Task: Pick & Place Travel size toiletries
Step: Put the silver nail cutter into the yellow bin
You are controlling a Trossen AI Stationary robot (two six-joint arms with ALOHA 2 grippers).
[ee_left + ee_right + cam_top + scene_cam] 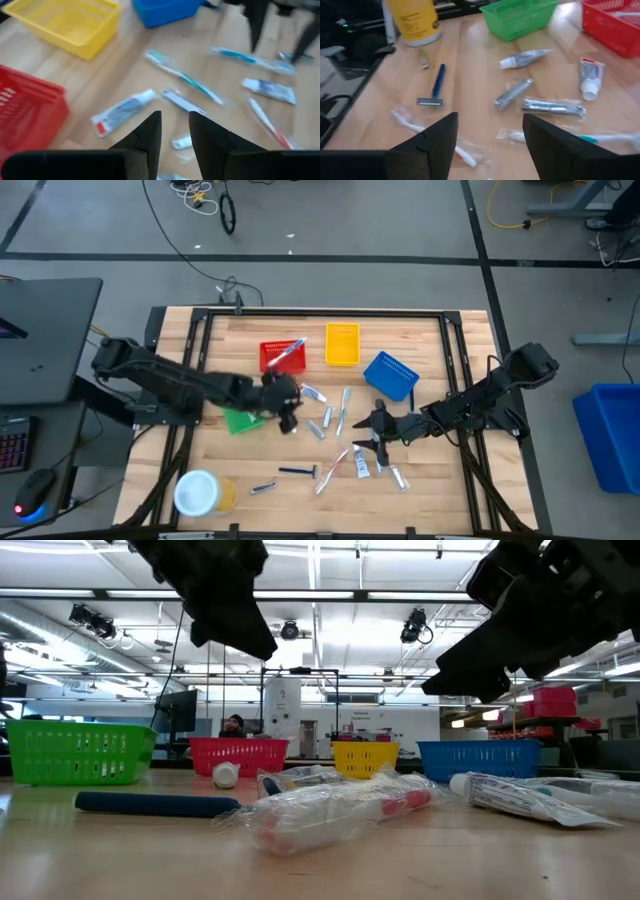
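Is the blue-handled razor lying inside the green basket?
No. In the right wrist view the blue-handled razor lies flat on the bare wooden table, well apart from the green basket.

Honestly nothing here reads clean. The big yellowish plastic jar with the white lid (413,20) has a label with a few lines of dark print, but the letters can't be made out. The small white toothpaste tube with red and blue printing (590,76), at about 3 o'clock from that jar in the right wrist view, carries a brand mark that's too smeared to spell. Same story for the white tube with blue print (525,798) in the low view. No numbers or signs readable.
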